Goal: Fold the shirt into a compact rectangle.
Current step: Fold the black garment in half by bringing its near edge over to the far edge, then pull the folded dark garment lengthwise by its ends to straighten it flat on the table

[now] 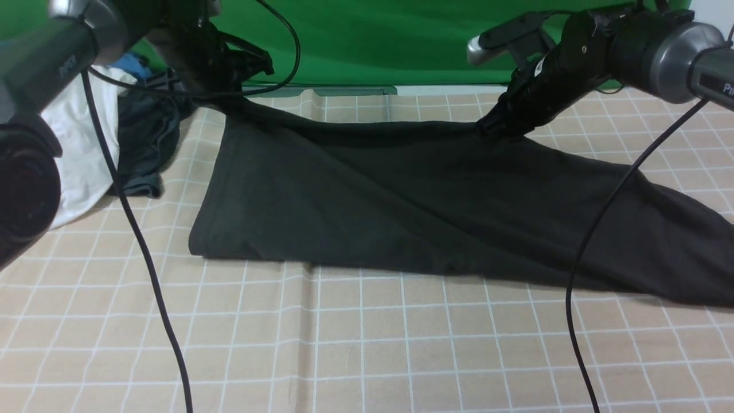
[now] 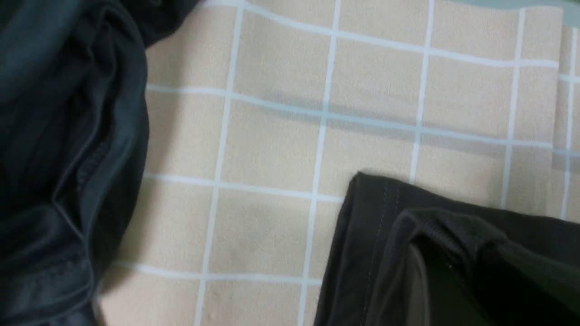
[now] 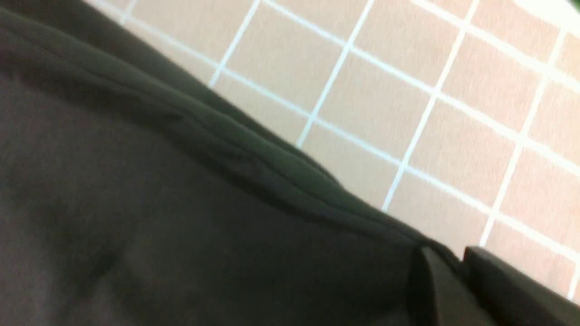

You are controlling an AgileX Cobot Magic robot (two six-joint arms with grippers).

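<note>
The front camera is looking forward across the table (image 1: pixel 367 344) at the shirt (image 1: pixel 401 212); both wrist cameras are hovering close over its far edge.

The shirt (image 1: pixel 401 201) is matt black cloth, soft and faintly fuzzy, with a finely stitched hem. Under it, the tablecloth (image 1: pixel 367 344) is matt beige cloth, slightly nappy, with white grid lines and pressed creases. Left of the shirt, the dark garment (image 1: pixel 146 137) is a smoother grey-green fabric with a faint sheen. The white garment (image 1: pixel 86 149) beyond it is plain matt cloth. Behind the shirt, the backdrop (image 1: pixel 373 40) is matt green cloth. Above the shirt, the arm joints (image 1: pixel 671 51) are satin grey metal, and the cables (image 1: pixel 143 252) are smooth and black.
</note>
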